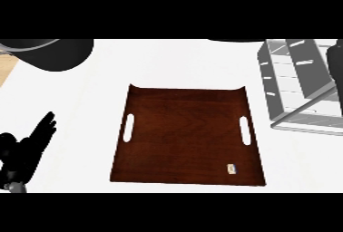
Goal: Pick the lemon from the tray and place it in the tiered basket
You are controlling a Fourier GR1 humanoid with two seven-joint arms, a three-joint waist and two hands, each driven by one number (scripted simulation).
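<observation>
The dark brown wooden tray with two slotted handles (pixel 188 136) lies flat in the middle of the white counter (pixel 167 63), with a small pale label (pixel 232 169) near its lower right corner. The grey wire tiered basket (pixel 301 123) stands just beyond the tray's upper right corner. The left hand (pixel 26 149) rests at the lower left, well apart from the tray, fingers straight and pointing up, holding nothing. A black shape at the right edge, over the basket (apparently the right hand (pixel 334 68)), is mostly cut off; whether it grips anything cannot be told. The lemon cannot be made out, so its place relative to either hand cannot be told. A black rounded vessel (pixel 57 52) sits at the upper left.
</observation>
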